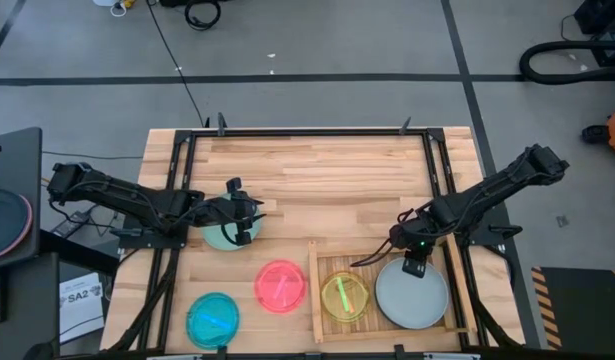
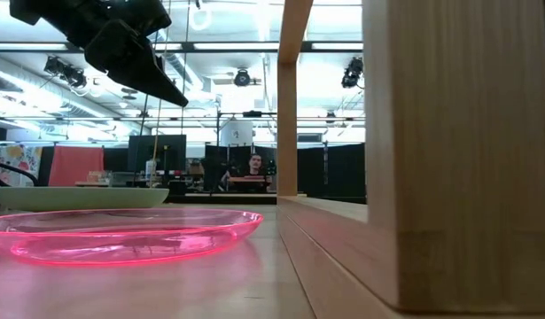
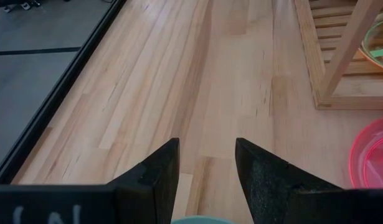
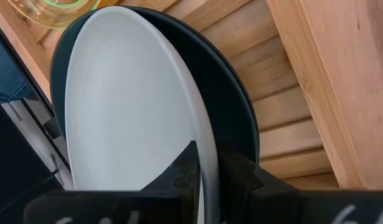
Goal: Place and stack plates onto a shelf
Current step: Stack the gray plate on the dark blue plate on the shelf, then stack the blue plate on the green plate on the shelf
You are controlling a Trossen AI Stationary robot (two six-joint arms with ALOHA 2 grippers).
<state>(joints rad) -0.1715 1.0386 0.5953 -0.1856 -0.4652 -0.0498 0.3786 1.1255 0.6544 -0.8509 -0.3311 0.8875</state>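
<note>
My right jaws (image 4: pixel 207 171) pinch the rim of the grey plate (image 4: pixel 129 99), which lies on a dark plate (image 4: pixel 238 106) in the shelf (image 1: pixel 317 300) beside the yellow plate (image 1: pixel 344 296). I judge this the placing step; next I let go. My left jaws (image 3: pixel 207 165) hang open over the mint plate (image 1: pixel 219 237) on the counter (image 1: pixel 327 170).

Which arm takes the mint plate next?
Left, probably. Its open claw hovers right over the mint plate. The right claw is busy, shut on the whitish plate over the shelf.
</note>
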